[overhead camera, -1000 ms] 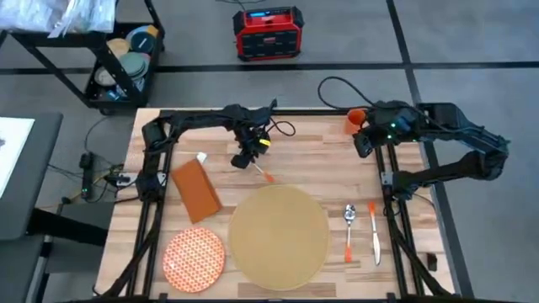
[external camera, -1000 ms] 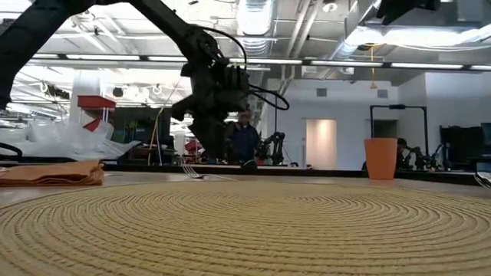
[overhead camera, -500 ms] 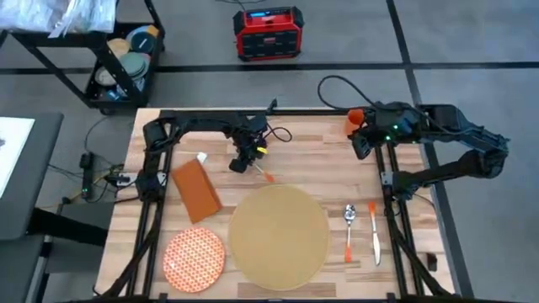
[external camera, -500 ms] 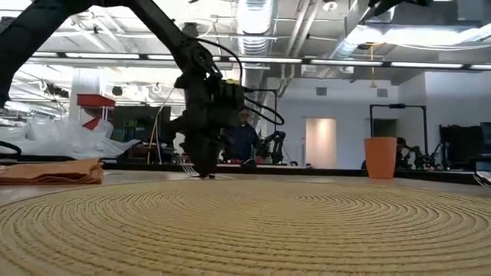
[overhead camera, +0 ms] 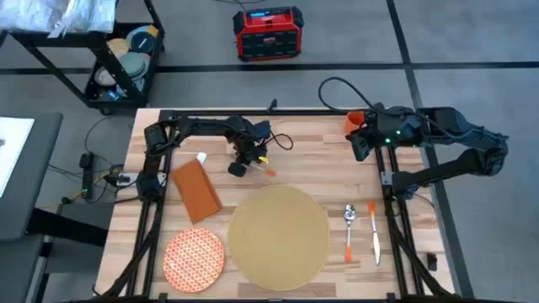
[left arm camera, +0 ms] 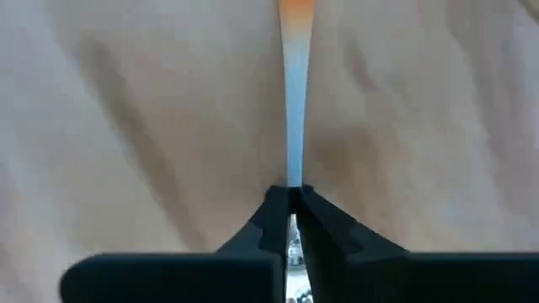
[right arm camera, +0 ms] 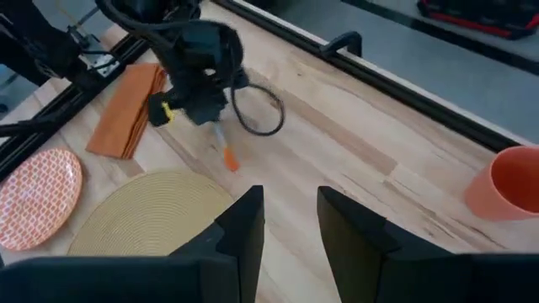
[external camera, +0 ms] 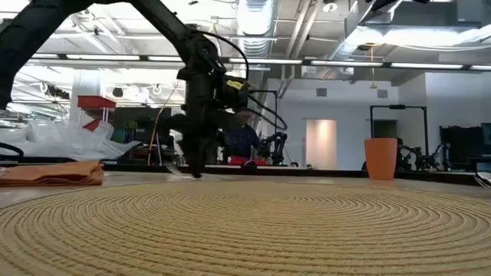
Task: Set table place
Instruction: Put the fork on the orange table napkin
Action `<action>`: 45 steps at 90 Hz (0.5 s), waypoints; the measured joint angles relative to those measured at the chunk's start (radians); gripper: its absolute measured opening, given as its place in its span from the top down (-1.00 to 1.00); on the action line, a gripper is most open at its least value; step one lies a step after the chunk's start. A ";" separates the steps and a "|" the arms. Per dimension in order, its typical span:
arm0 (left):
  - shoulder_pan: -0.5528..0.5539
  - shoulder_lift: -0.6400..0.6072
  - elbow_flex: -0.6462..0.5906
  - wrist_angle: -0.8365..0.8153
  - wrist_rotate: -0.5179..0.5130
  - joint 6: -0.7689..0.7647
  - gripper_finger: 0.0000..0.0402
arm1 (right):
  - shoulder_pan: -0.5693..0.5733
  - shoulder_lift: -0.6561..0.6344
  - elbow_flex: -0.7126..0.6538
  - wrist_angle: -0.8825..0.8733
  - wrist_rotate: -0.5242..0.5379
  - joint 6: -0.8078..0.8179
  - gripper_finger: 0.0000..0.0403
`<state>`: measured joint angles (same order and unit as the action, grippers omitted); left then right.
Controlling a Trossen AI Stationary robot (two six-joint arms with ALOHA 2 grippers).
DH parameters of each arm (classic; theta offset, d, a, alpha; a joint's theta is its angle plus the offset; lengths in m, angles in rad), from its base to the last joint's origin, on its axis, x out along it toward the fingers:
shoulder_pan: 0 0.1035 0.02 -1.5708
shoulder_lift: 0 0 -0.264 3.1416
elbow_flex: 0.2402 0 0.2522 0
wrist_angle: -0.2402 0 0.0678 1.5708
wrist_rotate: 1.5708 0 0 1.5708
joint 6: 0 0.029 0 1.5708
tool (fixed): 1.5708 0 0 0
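Since the earlier frame the left gripper (overhead camera: 241, 166) has closed on the fork (overhead camera: 268, 172) and is now pinched tight on the steel end while the orange handle trails toward the mat. Gripped so near its tip, the thin fork could pivot or slip out when lifted. The right gripper (right arm camera: 286, 210) waits with fingers parted beside the cup (overhead camera: 354, 122) at 2 o'clock.

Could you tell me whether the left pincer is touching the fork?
Touching: the left wrist view shows the left pincer shut on the fork, its steel stem pinched between the fingertips.
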<state>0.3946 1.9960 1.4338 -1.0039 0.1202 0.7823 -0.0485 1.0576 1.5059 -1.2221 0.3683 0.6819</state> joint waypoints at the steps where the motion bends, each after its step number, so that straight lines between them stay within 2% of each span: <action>1: -0.002 -0.006 0.004 -0.008 0.005 -0.004 0.99 | 0.001 0.000 0.000 0.002 0.001 0.000 0.49; 11: -0.035 -0.087 0.022 -0.161 0.037 0.001 0.99 | 0.003 0.000 0.000 0.005 0.001 0.002 0.49; 25: -0.102 -0.225 0.002 -0.304 0.044 0.166 1.00 | 0.003 0.000 0.000 0.007 0.001 0.002 0.49; 36: -0.148 -0.357 -0.078 -0.338 0.094 0.268 1.00 | 0.004 0.000 0.000 0.015 0.001 0.002 0.49; 45: -0.169 -0.481 -0.189 -0.314 0.097 0.266 1.00 | 0.021 0.000 0.000 0.019 0.001 0.002 0.49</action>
<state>0.2253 1.5152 1.2443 -1.3175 0.2173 1.0486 -0.0270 1.0576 1.5063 -1.2029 0.3696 0.6834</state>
